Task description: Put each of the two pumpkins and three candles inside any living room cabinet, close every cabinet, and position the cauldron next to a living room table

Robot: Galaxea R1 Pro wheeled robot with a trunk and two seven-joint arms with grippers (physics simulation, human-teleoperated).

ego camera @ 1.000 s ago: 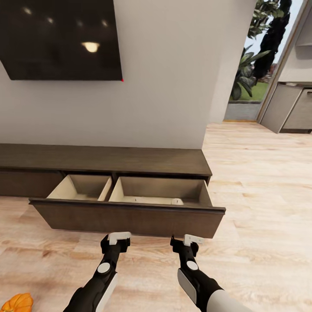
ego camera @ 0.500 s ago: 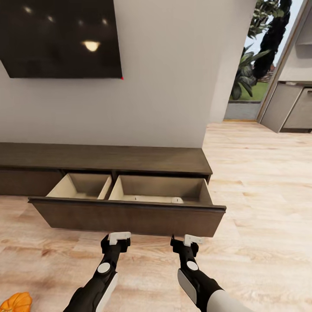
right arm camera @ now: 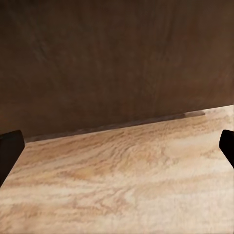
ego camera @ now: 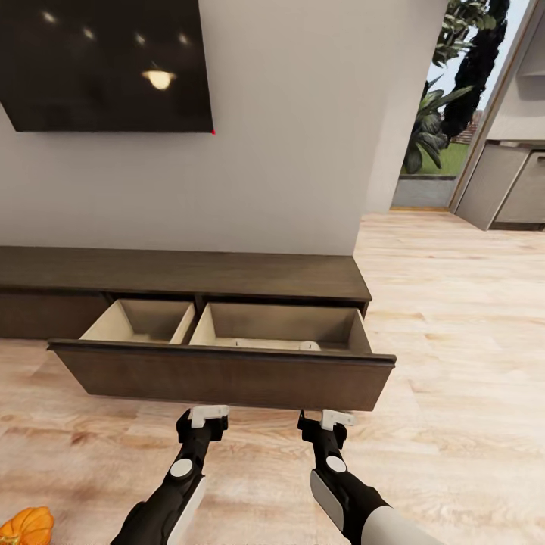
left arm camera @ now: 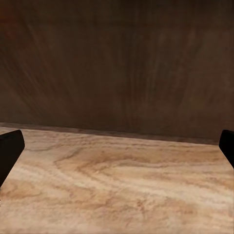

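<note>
Both grippers, left [ego camera: 206, 415] and right [ego camera: 331, 418], spread empty just before the open cabinet drawer [ego camera: 227, 375]; a pumpkin [ego camera: 29, 525] sits well aside.

Both arms reach fwd, low, side by side, approx parallel. Left gripper [ego camera: 203, 421] sits at the end of a black/white forearm, wrist straight, pale cap on top. Right gripper [ego camera: 325, 424] is level w/ it, well apart from it. In both wrist views the dark fingertips [left arm camera: 9, 148] [right arm camera: 9, 146] stand at opposite frame edges: jaws spread wide, nothing between them.
</note>
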